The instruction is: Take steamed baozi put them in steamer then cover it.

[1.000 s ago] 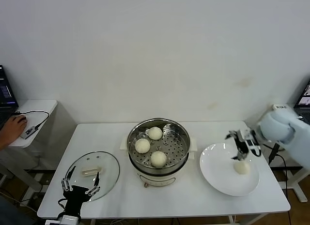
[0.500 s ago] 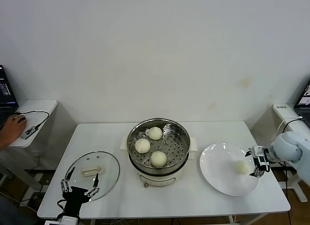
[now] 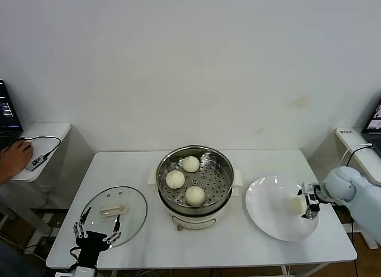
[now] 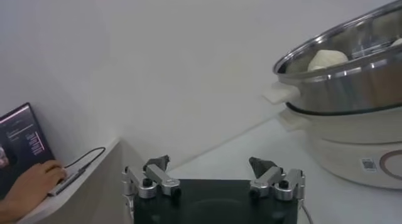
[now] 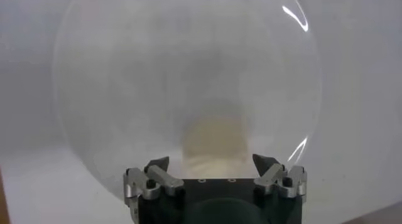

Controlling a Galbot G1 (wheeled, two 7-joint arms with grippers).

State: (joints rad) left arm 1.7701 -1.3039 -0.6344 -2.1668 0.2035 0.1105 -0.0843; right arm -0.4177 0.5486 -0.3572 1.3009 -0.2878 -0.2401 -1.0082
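A: Right gripper (image 3: 307, 202), fingers spread wide and empty, low over the white plate (image 3: 268, 220). Last steamed baozi (image 3: 295, 204) straight ahead between the open jaws, just beside the fingertips; impossible to tell whether touching.

B: Nearer arm?

A: The right, by far. Left gripper (image 3: 94, 232) also open and empty, parked at the table's front edge by the cover (image 3: 114, 210), well apart from the plate.

B: Long axis?

A: None; round, smooth, cream-white. Three more already on the steamer (image 3: 195, 180) tray, left of the plate.
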